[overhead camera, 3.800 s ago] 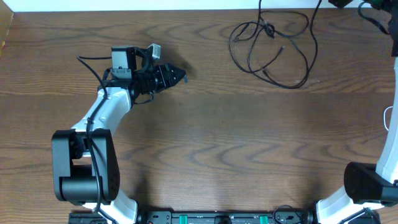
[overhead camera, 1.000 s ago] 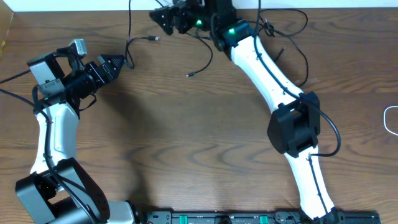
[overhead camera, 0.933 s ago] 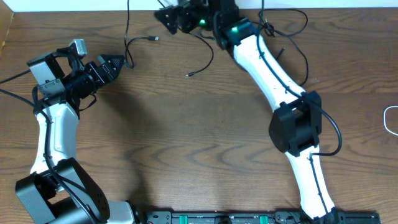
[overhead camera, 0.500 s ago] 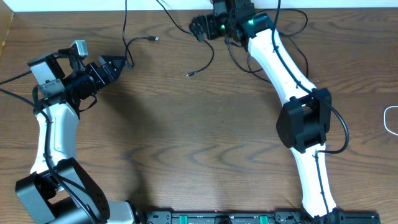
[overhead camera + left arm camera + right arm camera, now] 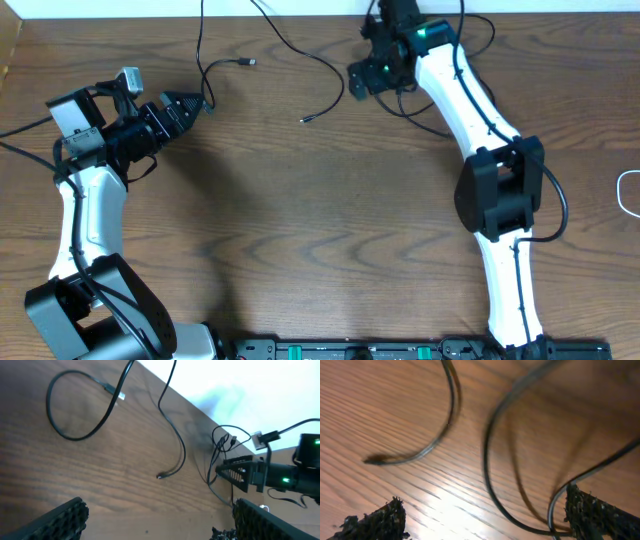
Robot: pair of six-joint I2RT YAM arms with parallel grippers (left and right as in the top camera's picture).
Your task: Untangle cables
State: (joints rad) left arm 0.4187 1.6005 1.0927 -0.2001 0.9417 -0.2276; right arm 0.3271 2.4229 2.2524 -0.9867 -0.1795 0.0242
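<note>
Thin black cables lie along the table's back edge. One cable (image 5: pixel 203 70) loops down and ends in a small plug. A second cable (image 5: pixel 335 90) curves to a free end in mid-table. A tangle (image 5: pixel 480 115) lies behind my right arm. At the far right edge lies a white cable (image 5: pixel 620 190). My left gripper (image 5: pixel 195 103) is open, just left of the looped cable (image 5: pixel 75 435), holding nothing. My right gripper (image 5: pixel 354 82) stands open low over the table beside the second cable. A black cable loop (image 5: pixel 490 485) runs across the wood between its wide-apart fingers (image 5: pixel 375 525), ungripped.
The table's back edge meets a white wall (image 5: pixel 300 6). My right arm (image 5: pixel 470 110) stretches over the right half of the table, across the tangle. The arm bases stand at the front edge (image 5: pixel 350 350).
My right gripper has swung left and dropped low, from the far right corner toward the looped cable. The left arm has moved left and a little up. The left gripper stayed open; the right one has opened.
</note>
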